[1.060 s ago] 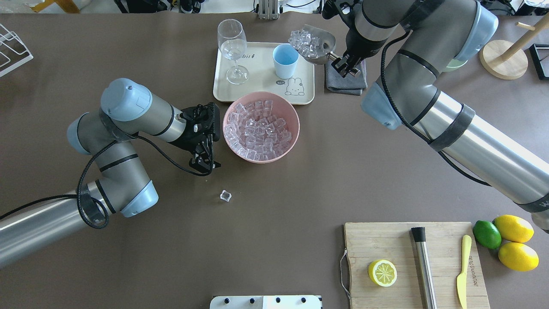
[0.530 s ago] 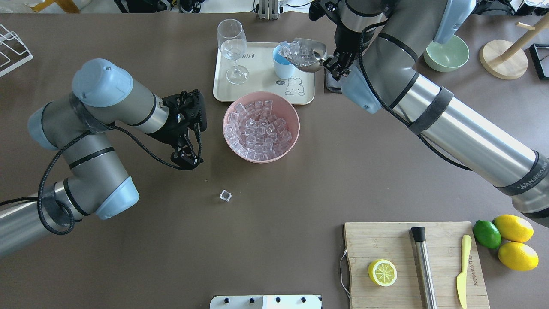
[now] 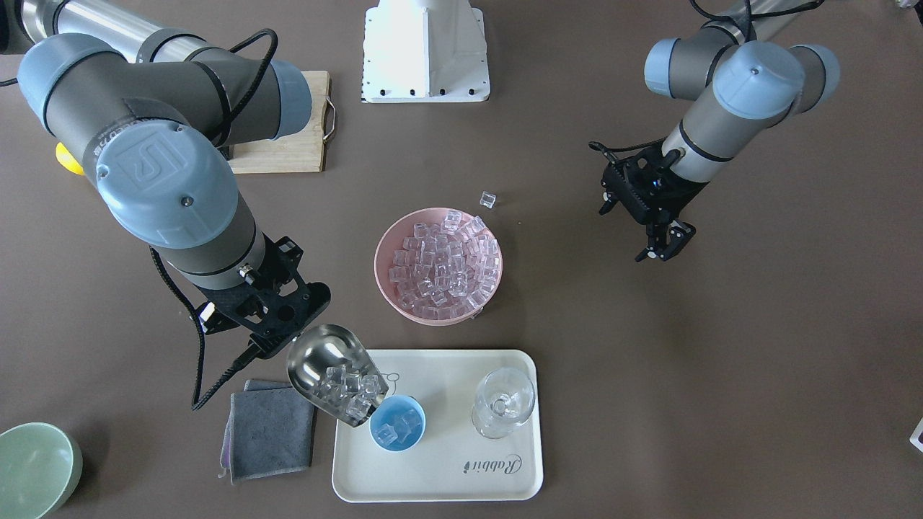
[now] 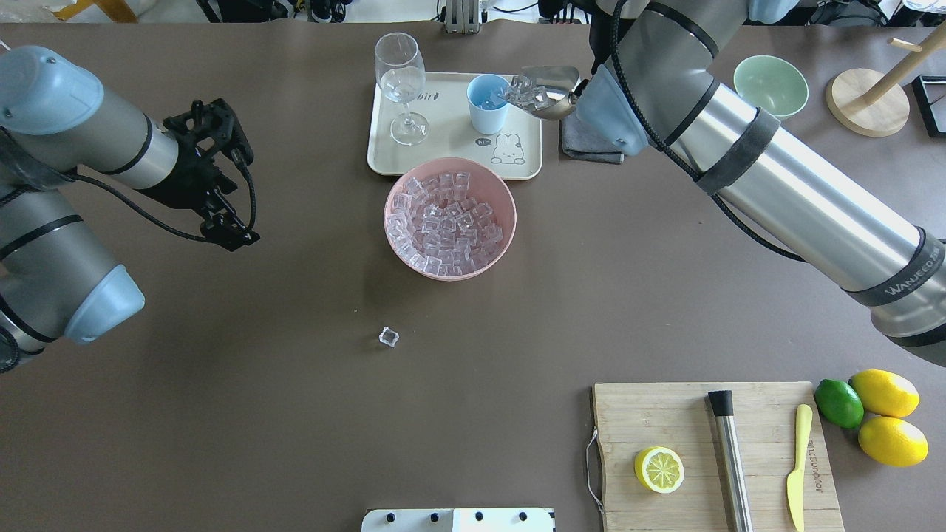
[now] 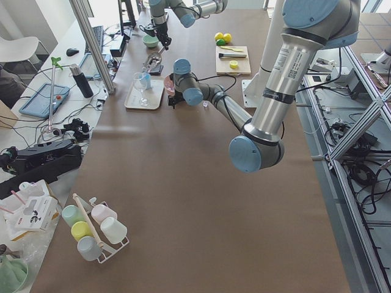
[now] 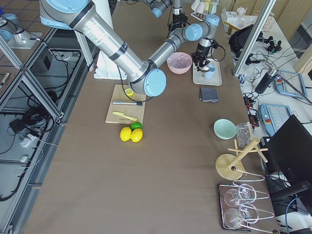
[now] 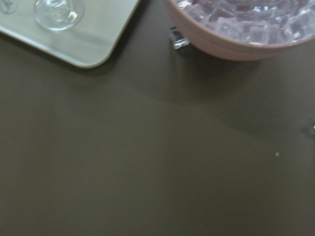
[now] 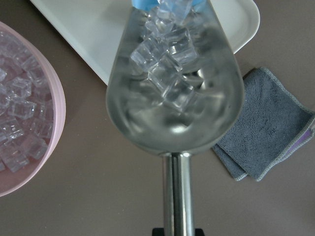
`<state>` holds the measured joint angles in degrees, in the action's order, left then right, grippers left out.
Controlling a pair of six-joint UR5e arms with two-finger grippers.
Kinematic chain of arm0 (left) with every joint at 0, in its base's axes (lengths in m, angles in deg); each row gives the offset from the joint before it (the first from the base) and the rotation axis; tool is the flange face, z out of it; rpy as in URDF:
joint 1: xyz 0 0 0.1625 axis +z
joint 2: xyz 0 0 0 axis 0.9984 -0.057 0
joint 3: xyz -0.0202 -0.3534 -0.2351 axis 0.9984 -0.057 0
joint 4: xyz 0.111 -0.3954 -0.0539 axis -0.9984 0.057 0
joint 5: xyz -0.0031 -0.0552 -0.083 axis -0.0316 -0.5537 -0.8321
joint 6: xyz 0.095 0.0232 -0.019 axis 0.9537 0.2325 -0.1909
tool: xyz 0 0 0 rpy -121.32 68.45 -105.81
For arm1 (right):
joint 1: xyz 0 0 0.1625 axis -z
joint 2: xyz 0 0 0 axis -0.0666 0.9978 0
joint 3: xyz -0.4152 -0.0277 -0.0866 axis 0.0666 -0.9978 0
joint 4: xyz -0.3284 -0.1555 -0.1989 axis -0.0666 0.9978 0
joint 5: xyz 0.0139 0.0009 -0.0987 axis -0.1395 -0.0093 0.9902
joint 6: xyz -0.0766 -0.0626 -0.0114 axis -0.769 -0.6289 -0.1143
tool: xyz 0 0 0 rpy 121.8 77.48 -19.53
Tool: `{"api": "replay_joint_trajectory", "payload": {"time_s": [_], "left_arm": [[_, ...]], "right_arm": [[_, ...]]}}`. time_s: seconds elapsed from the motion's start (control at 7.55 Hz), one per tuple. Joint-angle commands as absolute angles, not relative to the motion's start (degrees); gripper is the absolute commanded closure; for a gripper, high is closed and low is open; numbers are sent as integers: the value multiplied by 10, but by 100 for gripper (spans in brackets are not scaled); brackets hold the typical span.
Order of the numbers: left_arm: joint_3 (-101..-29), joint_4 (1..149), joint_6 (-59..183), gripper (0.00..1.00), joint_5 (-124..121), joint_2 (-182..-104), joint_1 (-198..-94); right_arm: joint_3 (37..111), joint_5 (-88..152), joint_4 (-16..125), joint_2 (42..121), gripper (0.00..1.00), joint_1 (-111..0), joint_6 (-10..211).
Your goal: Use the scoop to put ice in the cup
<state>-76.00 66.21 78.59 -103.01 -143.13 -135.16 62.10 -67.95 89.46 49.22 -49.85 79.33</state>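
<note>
Over by the table's far edge from the robot, about midway along it, the cream tray (image 3: 447, 479) carries the cup (image 3: 397, 422) and a stemmed glass (image 3: 503, 404). The right gripper (image 3: 277, 339) is pinching the scoop (image 3: 328, 364) by its handle, with the trough tipped down so that its lip sits over the cup's rim. Ice (image 3: 350, 389) is bunched at the low end of the trough, and a few cubes already lie inside the cup (at least two show from across the table). A folded grey cloth (image 3: 270, 432) lies just beside the tray, under the scoop's handle end.

The pink bowl (image 3: 378, 267), heaped with more cubes, stands near the tray toward the table's middle. One stray cube (image 4: 389, 338) sits alone on the tabletop, on the robot's side of the bowl.

The left gripper (image 3: 663, 245) hangs above the tabletop toward the table's end on the robot's left, well apart from the bowl, its fingers spread and holding nothing.
</note>
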Motion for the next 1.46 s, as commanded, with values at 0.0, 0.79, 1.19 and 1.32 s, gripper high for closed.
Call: {"api": "replay_joint_trajectory", "payload": {"time_s": [0.0,0.79,1.19,1.32], "left_arm": [[-748,650,664,1,-1083,-1384,-1452],[-687,584,664,1,-1143,-1292,-1640],[-607,598,731,1,-1139,-1282,-1690],[-597,595,746,1,-1138,-1282,-1714]], "right_arm": [[575,-673,942,440,100,-508,768],[601,-644,1014,435,100,-508,726],[753,-702,1023,582,100,-584,744],[798,-729,1019,638,100,-612,819]]}}
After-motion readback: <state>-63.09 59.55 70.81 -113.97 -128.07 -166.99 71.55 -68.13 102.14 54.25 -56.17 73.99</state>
